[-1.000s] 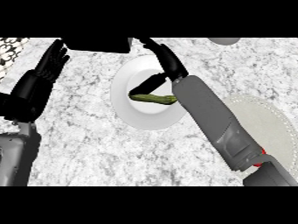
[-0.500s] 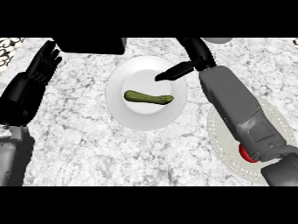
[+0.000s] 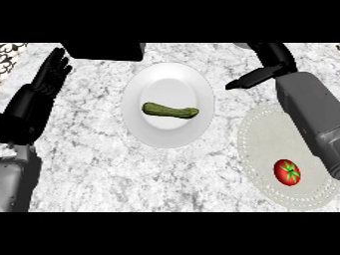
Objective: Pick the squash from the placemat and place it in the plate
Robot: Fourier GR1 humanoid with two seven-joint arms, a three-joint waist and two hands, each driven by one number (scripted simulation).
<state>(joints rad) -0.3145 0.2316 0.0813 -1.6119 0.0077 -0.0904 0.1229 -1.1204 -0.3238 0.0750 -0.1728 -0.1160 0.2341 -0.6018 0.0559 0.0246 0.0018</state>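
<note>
2 hands show over the worktop, and neither touches the squash (image 3: 170,110), which lies in the middle of the white plate (image 3: 146,79) near the worktop's far edge. Its long axis runs roughly across the plate, left to right, tilted slightly down at the right end. From the right hand (image 3: 264,74) the squash lies to the left and a little nearer the robot; that hand is the closer of the 2, just off the plate's right rim, its fingers released and holding nothing. Resting open at the worktop's left edge, fingers straight and pointing away, is the left hand (image 3: 46,82), well apart from the plate. By the near right corner, the placemat (image 3: 268,129) carries only 1 tomato (image 3: 287,171). Judged from this, the placing looks done and only clearing the arm remains
</note>
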